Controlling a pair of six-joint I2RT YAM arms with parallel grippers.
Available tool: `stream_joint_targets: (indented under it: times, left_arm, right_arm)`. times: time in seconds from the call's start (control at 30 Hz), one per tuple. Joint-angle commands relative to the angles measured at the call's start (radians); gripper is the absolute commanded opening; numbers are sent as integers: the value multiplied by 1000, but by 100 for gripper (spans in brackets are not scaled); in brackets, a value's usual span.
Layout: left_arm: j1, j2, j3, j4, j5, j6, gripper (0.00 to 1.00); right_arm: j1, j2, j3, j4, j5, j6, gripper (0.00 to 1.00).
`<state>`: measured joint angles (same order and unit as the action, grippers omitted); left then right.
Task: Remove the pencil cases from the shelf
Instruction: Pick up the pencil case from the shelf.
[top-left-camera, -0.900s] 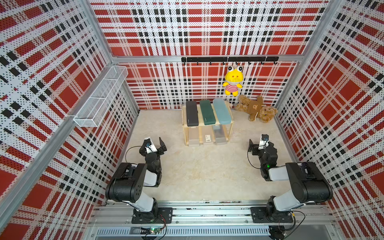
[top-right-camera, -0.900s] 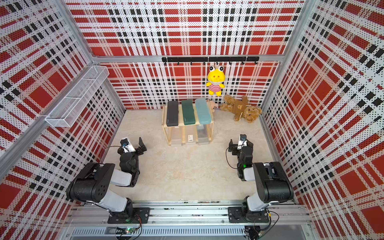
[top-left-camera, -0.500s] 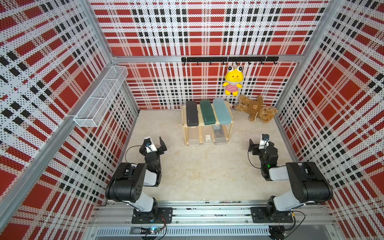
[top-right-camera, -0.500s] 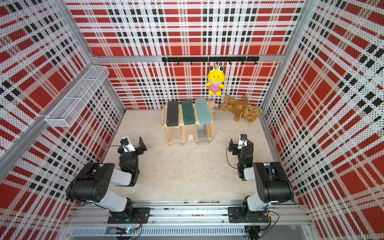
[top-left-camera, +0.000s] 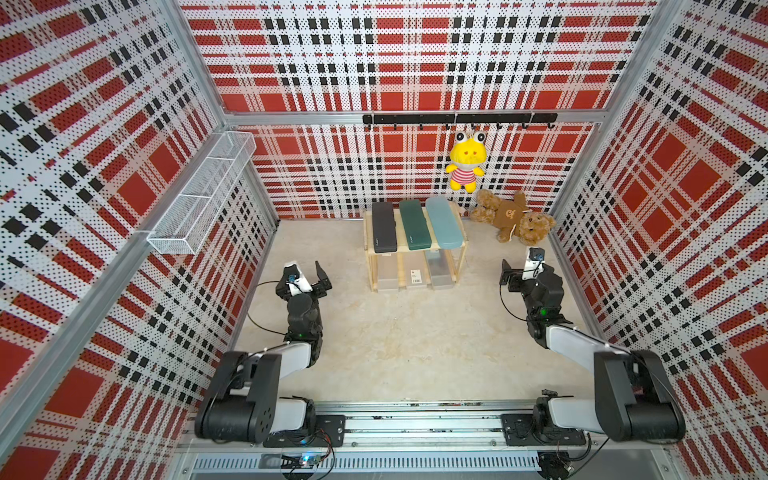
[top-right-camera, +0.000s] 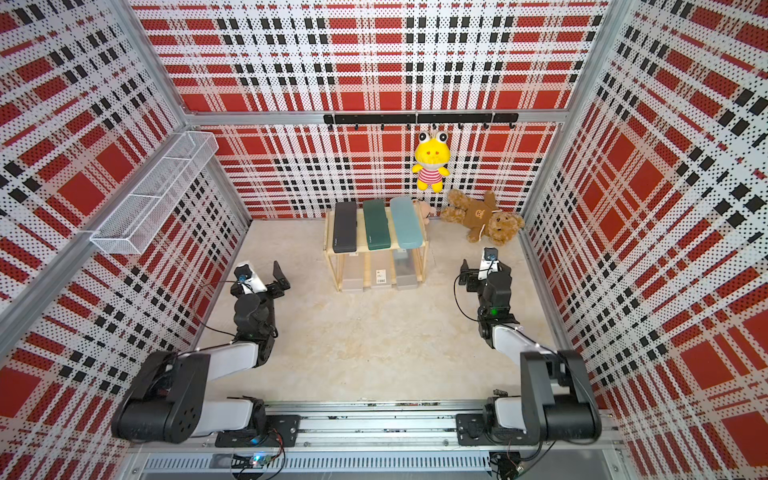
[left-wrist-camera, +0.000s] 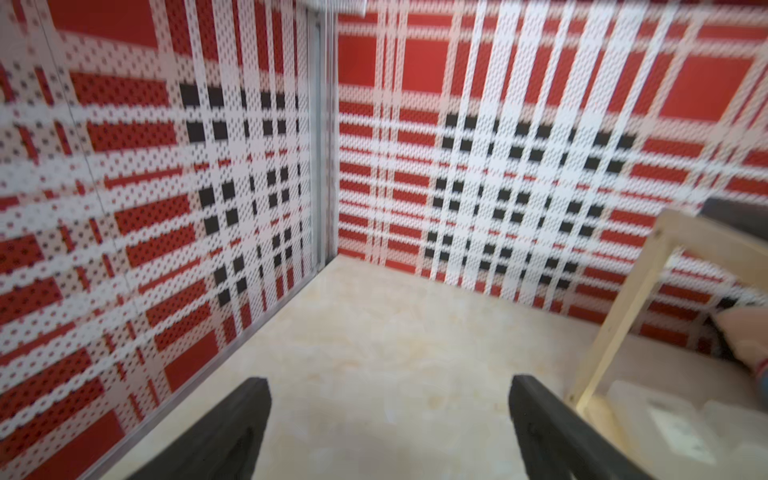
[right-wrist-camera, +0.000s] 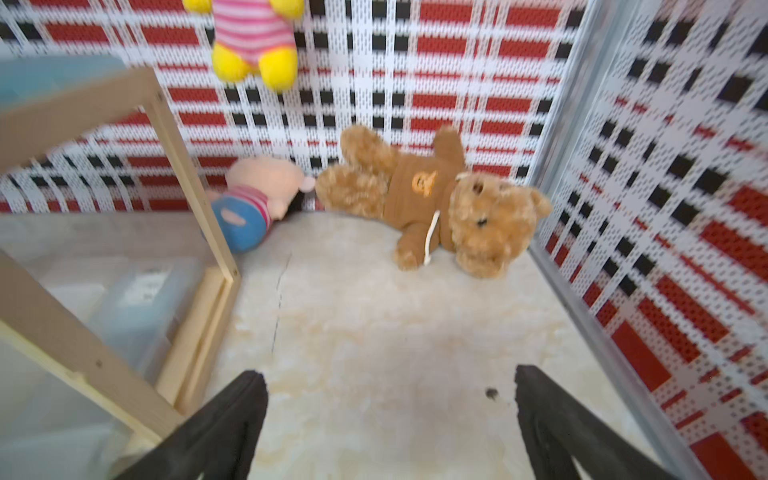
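Observation:
In both top views the pale wooden shelf (top-left-camera: 462, 262) (top-right-camera: 332, 266) stands at the back wall. Its top tier holds a black pencil case (top-left-camera: 384, 227), a dark green one (top-left-camera: 413, 225) and a light teal one (top-left-camera: 443, 222), lying side by side. Three frosted cases (top-left-camera: 415, 272) lie on the lower tier. My left gripper (top-left-camera: 305, 274) (left-wrist-camera: 390, 390) is open over bare floor, left of the shelf. On the shelf's right, my right gripper (top-left-camera: 519, 270) (right-wrist-camera: 390, 386) is open too, holding nothing. A shelf post (right-wrist-camera: 187, 178) and a frosted case (right-wrist-camera: 141, 299) show in the right wrist view.
A brown teddy bear (top-left-camera: 513, 216) lies at the back right, with a small pink doll (right-wrist-camera: 253, 199) between it and the shelf. Above them a yellow plush (top-left-camera: 465, 164) hangs from a black hook rail (top-left-camera: 457, 119). The left wall carries a white wire basket (top-left-camera: 203, 199).

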<state>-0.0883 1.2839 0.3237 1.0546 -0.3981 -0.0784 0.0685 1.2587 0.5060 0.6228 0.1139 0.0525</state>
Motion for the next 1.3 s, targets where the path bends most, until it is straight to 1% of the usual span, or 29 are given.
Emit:
stream_joint_targets:
  times: [0.0, 0.07, 0.17, 0.23, 0.3, 0.37, 0.4, 0.47, 0.53, 0.57, 0.67, 0.77, 0.83, 0.93, 1.0, 1.03, 1.17, 1.27]
  left_arm:
    - [-17, -103, 55, -230, 26, -94, 96]
    - [-38, -156, 108, -364, 67, -127, 96]
    - [-101, -226, 179, -496, 97, -138, 96]
    - [-137, -257, 238, -573, 138, -144, 97]
    - [-151, -268, 306, -655, 165, -169, 97]
    - [-151, -266, 373, -728, 218, -183, 97]
    - [-151, -256, 409, -766, 238, -190, 99]
    - [-151, -238, 477, -837, 281, -200, 99]
    - [-151, -215, 542, -910, 319, -209, 99]
    - [-151, -208, 569, -942, 331, -210, 99]
    - [-151, -181, 667, -1073, 332, -203, 99]
    - [-151, -152, 762, -1211, 324, -181, 99]
    - [-151, -139, 791, -1260, 325, -173, 99]
    - [-152, -145, 771, -1261, 331, -178, 99]
    - [-150, -149, 750, -1257, 331, -184, 99]
    - [-151, -149, 740, -1254, 333, -188, 99]
    - [-150, -146, 711, -1246, 357, -202, 99]
    - [-151, -147, 690, -1236, 359, -205, 99]
  right_arm:
    - [89, -132, 29, -278, 77, 37, 100]
    - [164, -224, 59, -425, 139, 76, 100]
    - [330, -317, 119, -585, 245, 110, 100]
    - [443, -338, 188, -699, 318, 148, 100]
    - [569, -325, 266, -773, 376, 174, 100]
    - [706, -274, 340, -807, 461, 184, 100]
    - [759, -229, 378, -821, 506, 186, 100]
    - [835, -103, 497, -880, 527, 186, 100]
    - [866, 34, 636, -938, 505, 186, 100]
    - [876, 78, 690, -953, 505, 186, 100]
    - [884, 213, 864, -980, 457, 186, 100]
    - [884, 361, 1091, -1111, 398, 186, 100]
    - [884, 472, 1253, -1205, 354, 186, 100]
    - [884, 599, 1428, -1307, 297, 186, 100]
    - [878, 659, 1504, -1354, 264, 186, 100]
    - [873, 682, 1528, -1366, 242, 320, 100]
    - [844, 707, 1536, -1333, 150, 374, 100]
    - [824, 729, 1560, -1319, 107, 391, 100]
